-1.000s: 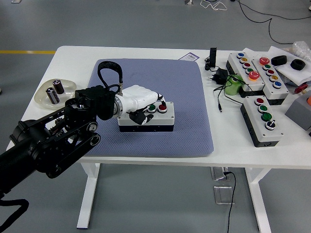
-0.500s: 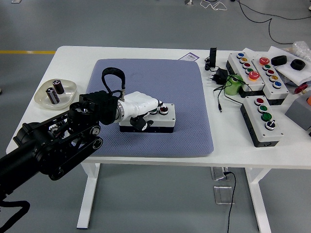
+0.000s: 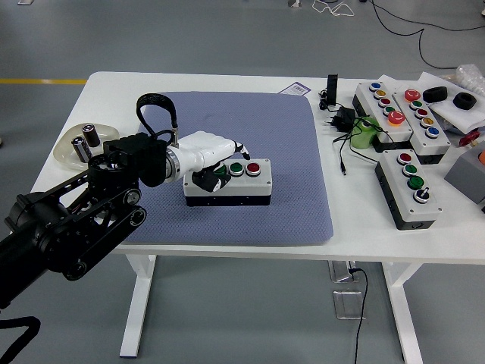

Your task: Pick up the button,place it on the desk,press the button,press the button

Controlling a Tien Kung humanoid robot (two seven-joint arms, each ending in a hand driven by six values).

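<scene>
The button box (image 3: 229, 184), white-topped with a dark base, sits on the blue-grey mat (image 3: 235, 163) in the middle of the bench (image 3: 227, 250), directly under and just right of the left hand (image 3: 204, 155). Its green button (image 3: 236, 168) and red button (image 3: 252, 167) both show, just right of the fingers (image 3: 231, 147). The white-shelled hand lies over the box's left half, hiding that part of the top. The fingers are loosely curled and grip nothing; one fingertip points toward the green button, but whether it touches cannot be told. A dark thumb part hangs in front of the box's left front face. The black left arm (image 3: 76, 224) comes in from the lower left, its lower part cut off by the picture's edge, and a black cable loop (image 3: 155, 110) rises behind the wrist. The right hand is out of view.

Left of the fingers, partly hidden behind the arm, a shallow dish (image 3: 83, 144) holds two small cylinders. Well to the right of the fingers, off the mat, lie three more button boxes (image 3: 409, 178) with coloured buttons, a green object (image 3: 364, 133), and black plugs with tangled cable (image 3: 341, 121). At the far right edge several items are cut off and hard to identify.
</scene>
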